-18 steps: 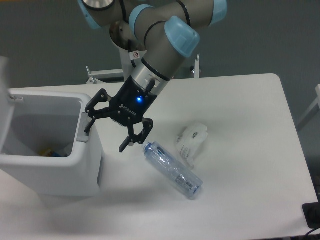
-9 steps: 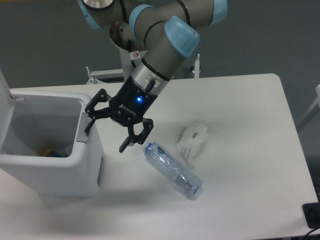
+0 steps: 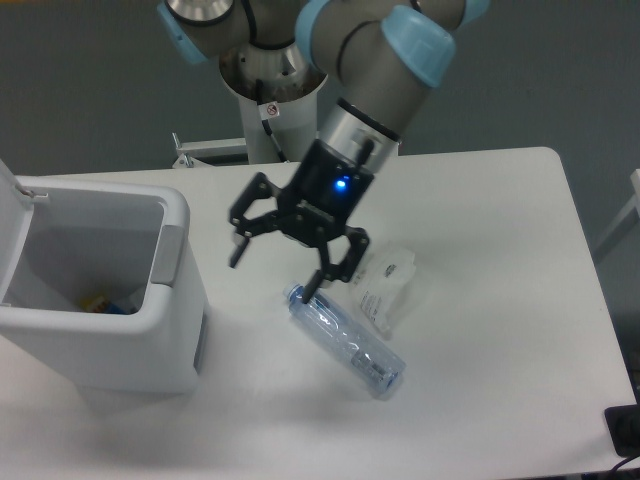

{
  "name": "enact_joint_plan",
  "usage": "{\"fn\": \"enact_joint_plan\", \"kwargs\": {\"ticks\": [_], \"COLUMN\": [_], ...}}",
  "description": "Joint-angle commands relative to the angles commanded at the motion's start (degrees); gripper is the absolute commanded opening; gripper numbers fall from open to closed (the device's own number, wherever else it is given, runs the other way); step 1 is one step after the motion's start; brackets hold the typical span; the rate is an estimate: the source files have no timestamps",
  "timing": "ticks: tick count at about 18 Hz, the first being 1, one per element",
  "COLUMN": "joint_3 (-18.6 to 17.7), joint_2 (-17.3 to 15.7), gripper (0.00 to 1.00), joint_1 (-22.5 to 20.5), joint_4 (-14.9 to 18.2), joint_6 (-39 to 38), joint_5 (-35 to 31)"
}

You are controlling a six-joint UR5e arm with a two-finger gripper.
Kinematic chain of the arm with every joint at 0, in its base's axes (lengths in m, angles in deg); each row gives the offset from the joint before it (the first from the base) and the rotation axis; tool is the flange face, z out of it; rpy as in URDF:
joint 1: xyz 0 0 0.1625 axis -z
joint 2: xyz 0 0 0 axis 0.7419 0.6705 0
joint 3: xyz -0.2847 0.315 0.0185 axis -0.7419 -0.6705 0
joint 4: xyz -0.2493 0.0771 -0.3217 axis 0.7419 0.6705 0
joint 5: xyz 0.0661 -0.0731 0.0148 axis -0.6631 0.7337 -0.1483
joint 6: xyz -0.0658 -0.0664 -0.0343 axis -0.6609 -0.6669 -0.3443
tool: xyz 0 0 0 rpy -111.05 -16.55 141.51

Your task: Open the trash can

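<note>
The hand (image 3: 275, 272) hangs over the desk (image 3: 480, 230) with its fingers spread wide, holding nothing. The trash can (image 3: 100, 335) stands apart to its left at the desk's edge, lid up. A plastic bottle (image 3: 347, 340) lies just below the hand, beside a crumpled wrapper (image 3: 388, 285).

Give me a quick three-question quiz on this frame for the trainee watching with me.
1. True or false: the trash can has its lid shut.
2. Which lies nearer the gripper: (a) the plastic bottle or (b) the grey push tab?
3. What state is the gripper in, and does it hold anything?

Key:
1. False; the lid stands raised at the left edge and the inside shows.
2. (a)
3. Open, holding nothing.
</note>
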Motion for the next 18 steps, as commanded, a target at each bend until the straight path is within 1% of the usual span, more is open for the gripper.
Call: {"fn": "enact_joint_plan", "kwargs": {"ticks": [1,4,5,6,7,8,9,10,13,16,18], "joint_3": [0.0,0.4,0.7,1.1,2.1,3.0,3.9,4.5,4.7,3.9,3.7], "joint_2": [0.7,4.3,5.8,6.7,7.7,8.4,9.1,9.1,9.2,9.1,9.0], "gripper": [1.00,1.00,1.00,1.00,1.00,1.00,1.00,1.00,1.00,1.00,1.00], "joint_1": [-1.5,-6.9,-9.3,-10.6,-11.9,-12.0,-12.0,-12.0,-11.2,-9.9,-9.1], "joint_4": [0.0,-0.2,-0.2,-0.2,-0.1,-0.1,0.0,0.2,0.4,0.9,2.5], "joint_6": [1.2,4.9,7.1,9.2,13.2,15.5,17.6,18.5,22.1,29.5,34.2], "joint_5": [0.0,-1.2,-2.7,-4.5,-9.3,-13.2,-18.8,-22.0,-28.2,-36.4,-40.9]}}
